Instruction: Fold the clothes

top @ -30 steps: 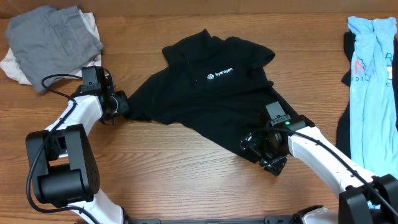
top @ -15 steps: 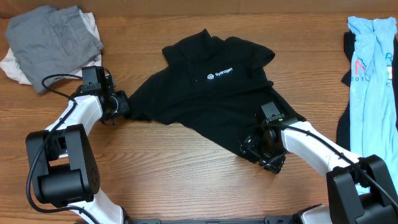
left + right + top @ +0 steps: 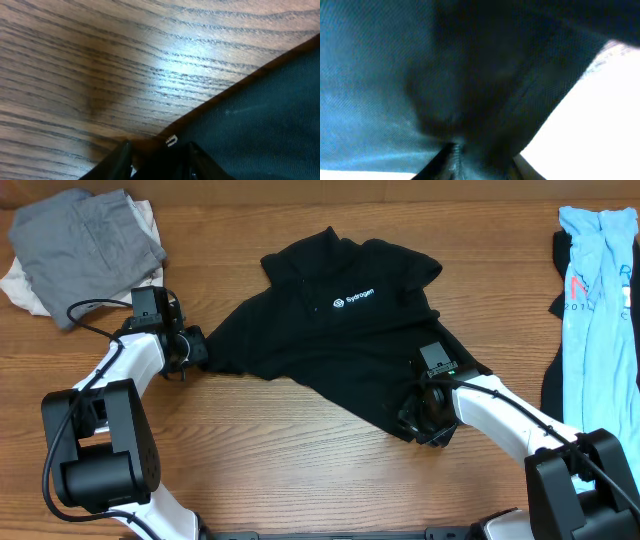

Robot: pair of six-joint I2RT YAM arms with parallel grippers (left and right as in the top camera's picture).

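Observation:
A black T-shirt [image 3: 340, 330] with a small white chest logo lies crumpled in the middle of the wooden table [image 3: 250, 450]. My left gripper [image 3: 195, 350] sits at the shirt's left tip. In the left wrist view, the T-shirt's edge [image 3: 260, 115] runs between the left gripper's [image 3: 160, 162] fingers, which are closing on it. My right gripper [image 3: 418, 420] is at the shirt's lower right corner. The right wrist view is filled with dark T-shirt cloth [image 3: 395, 75], bunched between the right gripper's [image 3: 482, 160] fingers.
A folded grey piece [image 3: 85, 230] lies on a white one [image 3: 20, 285] at the back left. A light-blue shirt with red print [image 3: 600, 310] lies along the right edge over a dark garment [image 3: 558, 260]. Bare wood runs along the front.
My right gripper has partly closed from wide open onto the shirt's lower right corner and shifted slightly left. The left arm has stayed in place.

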